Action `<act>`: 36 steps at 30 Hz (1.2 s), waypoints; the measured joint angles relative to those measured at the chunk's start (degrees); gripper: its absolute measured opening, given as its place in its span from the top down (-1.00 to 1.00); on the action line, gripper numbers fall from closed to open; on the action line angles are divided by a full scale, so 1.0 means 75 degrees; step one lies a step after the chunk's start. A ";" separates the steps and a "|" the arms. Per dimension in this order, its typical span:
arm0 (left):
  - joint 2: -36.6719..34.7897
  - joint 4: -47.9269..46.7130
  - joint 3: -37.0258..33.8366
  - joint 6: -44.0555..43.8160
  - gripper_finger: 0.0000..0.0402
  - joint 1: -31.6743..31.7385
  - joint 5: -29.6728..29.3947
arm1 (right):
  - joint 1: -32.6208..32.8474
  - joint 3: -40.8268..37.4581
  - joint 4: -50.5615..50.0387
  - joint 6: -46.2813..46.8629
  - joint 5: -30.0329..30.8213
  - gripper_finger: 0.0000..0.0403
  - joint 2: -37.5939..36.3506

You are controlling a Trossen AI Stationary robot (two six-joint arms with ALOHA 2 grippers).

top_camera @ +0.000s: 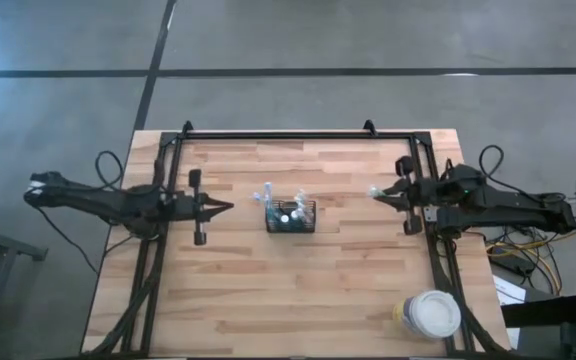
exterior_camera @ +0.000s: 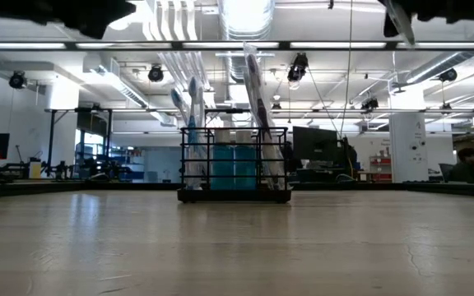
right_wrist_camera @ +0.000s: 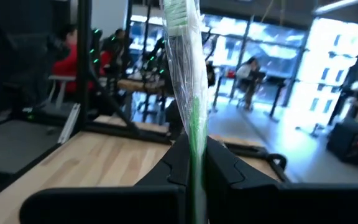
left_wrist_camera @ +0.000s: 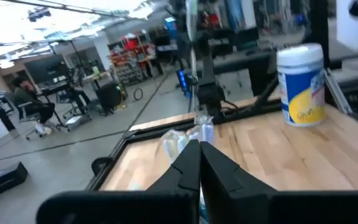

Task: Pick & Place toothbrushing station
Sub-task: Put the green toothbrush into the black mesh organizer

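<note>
The black wire-mesh caddy [top_camera: 290,216] stands on its base at the table's middle. Wrapped toothbrushes [exterior_camera: 253,107] lean upright inside it, beside blue and white items [exterior_camera: 234,164]. My left gripper [top_camera: 228,207] hovers left of the caddy, pointing level at it, fingers shut [left_wrist_camera: 199,163] on nothing. My right gripper [top_camera: 383,193] is to the right of the caddy, shut on a green toothbrush [right_wrist_camera: 191,81] in a clear wrapper. My right gripper pinches the green toothbrush's shaft [right_wrist_camera: 196,134], wrapper and all, between its two fingers. The fingers come level from the table's right side and lie across the brush. The brush stands upright above the fingers, head end [right_wrist_camera: 178,14] up, clear of the table.
A large cup with a white lid [top_camera: 429,315] stands near the table's front right corner and shows as a yellow-and-blue tub [left_wrist_camera: 301,84] in the left wrist view. A black frame [top_camera: 298,135] runs along the far and side edges. Bare wood lies before the caddy.
</note>
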 joint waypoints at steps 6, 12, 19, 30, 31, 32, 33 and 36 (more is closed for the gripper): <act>-0.0619 0.0403 -0.0841 -0.0615 0.98 0.0303 -0.0029 | -0.0006 -0.1200 0.0814 0.0220 0.0250 0.94 -0.0998; -0.0746 0.0409 -0.1023 -0.0832 0.98 0.0379 -0.0054 | -0.0006 -0.1781 0.0933 0.0283 0.0649 0.94 -0.1890; -0.0742 0.0402 -0.1059 -0.0847 0.95 0.0397 -0.0146 | -0.0006 -0.2263 0.0941 0.0238 0.0844 0.94 -0.2834; -0.0922 0.0932 -0.2012 -0.1215 0.98 0.0555 -0.0136 | -0.0004 -0.2904 0.1329 0.0206 0.1037 0.94 -0.3334; -0.0947 0.0944 -0.2090 -0.1259 0.99 0.0592 -0.0133 | -0.0006 -0.2904 0.1351 0.0205 0.1048 0.94 -0.3347; -0.0966 0.0952 -0.2146 -0.1297 0.99 0.0633 -0.0128 | -0.0006 -0.2897 0.1357 0.0209 0.1044 0.94 -0.3345; -0.0995 0.0975 -0.2185 -0.1340 0.99 0.0671 -0.0127 | -0.0006 -0.2889 0.1348 0.0241 0.1042 0.94 -0.3345; -0.1044 0.0990 -0.2332 -0.1438 0.98 0.0783 -0.0054 | -0.0006 -0.2886 0.1334 0.0252 0.1045 0.94 -0.3345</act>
